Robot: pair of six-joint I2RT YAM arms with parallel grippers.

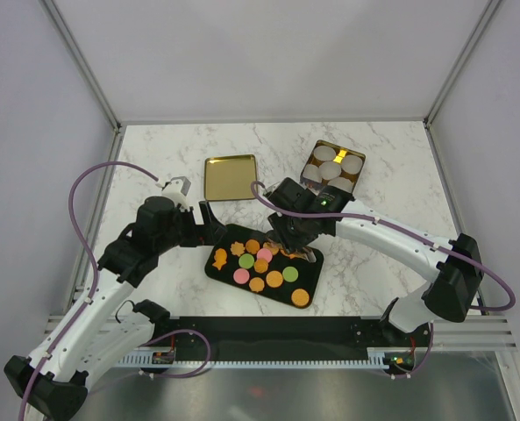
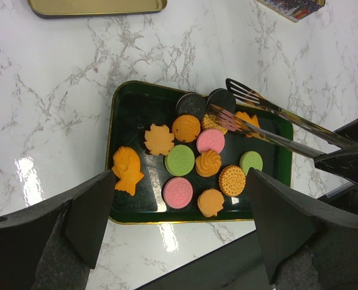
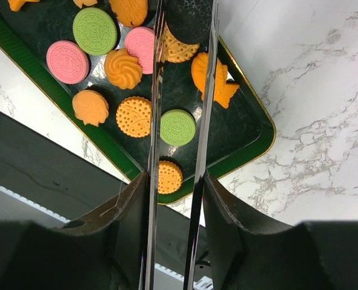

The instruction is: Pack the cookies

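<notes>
Steel tongs point(image 2: 244, 92) — ridged round cookies point(image 2: 179, 160), glossy green tray point(image 2: 136, 115)

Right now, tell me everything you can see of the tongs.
The tongs look like shiny metal: two long thin arms ending in flat slotted tips. The right claw grips both arms between its fingers, pinching them partly together. They reach low over the dark green tray, and the tips stand on either side of a dark round cookie. Whether they press on it I cannot tell.
</notes>
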